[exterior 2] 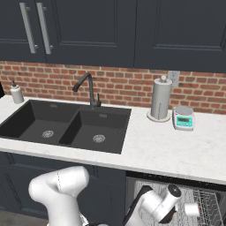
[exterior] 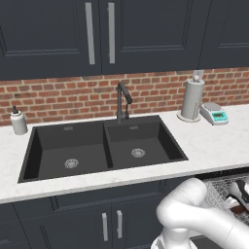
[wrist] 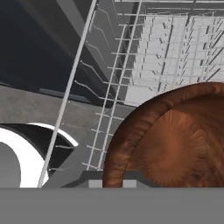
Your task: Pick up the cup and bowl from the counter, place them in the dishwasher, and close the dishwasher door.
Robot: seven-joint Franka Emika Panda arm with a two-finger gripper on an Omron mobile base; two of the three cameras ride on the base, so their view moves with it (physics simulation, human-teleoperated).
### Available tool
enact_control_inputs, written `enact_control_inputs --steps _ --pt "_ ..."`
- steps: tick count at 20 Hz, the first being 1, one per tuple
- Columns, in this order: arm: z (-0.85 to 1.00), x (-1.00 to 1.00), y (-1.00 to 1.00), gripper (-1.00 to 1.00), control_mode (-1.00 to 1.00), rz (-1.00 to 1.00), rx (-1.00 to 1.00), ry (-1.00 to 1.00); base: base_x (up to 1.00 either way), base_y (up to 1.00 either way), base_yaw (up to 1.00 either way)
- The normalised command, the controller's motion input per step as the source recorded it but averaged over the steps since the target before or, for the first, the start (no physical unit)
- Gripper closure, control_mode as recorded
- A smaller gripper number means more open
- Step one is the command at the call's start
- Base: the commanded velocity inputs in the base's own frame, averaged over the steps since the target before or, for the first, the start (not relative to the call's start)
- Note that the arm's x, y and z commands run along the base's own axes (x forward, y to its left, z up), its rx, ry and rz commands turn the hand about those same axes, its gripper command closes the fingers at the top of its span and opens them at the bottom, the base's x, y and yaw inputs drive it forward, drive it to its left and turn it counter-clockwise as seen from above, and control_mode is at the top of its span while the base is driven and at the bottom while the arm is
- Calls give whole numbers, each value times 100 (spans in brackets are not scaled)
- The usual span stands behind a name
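Observation:
The reddish-brown bowl (wrist: 175, 144) looms in the hand view right at my gripper (wrist: 113, 183), which is shut on its rim. It hangs over the grey wire rack (wrist: 166, 52) of the open dishwasher (exterior 2: 207, 198). In the left base view the gripper (exterior: 241, 198) sits low at the right edge, inside the rack (exterior: 219, 187), with a bit of the bowl (exterior: 237, 209) below it. The white cup (exterior 2: 192, 209) lies on its side in the rack, just right of my hand. The dishwasher door is out of view. No dishes stand on the counter (exterior 2: 167, 145).
A black double sink (exterior: 102, 146) with a tall faucet (exterior: 121, 99) is set into the counter. A paper towel roll (exterior: 192, 99) and a small scale (exterior: 215, 114) stand at the back right, a soap bottle (exterior: 18, 121) at the far left. Dark cabinets hang above.

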Motion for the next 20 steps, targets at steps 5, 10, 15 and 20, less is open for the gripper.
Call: enact_control_inputs --steps 5,10,15,20 --pt "-48 8 0 100 -100 4 0 0 0 0 0" --pt "-41 15 0 100 -100 5 0 0 0 0 0" --pt "-30 14 0 100 -100 5 0 0 0 0 0" --pt "-15 15 -1 100 -100 4 -1 -1 0 0 0"
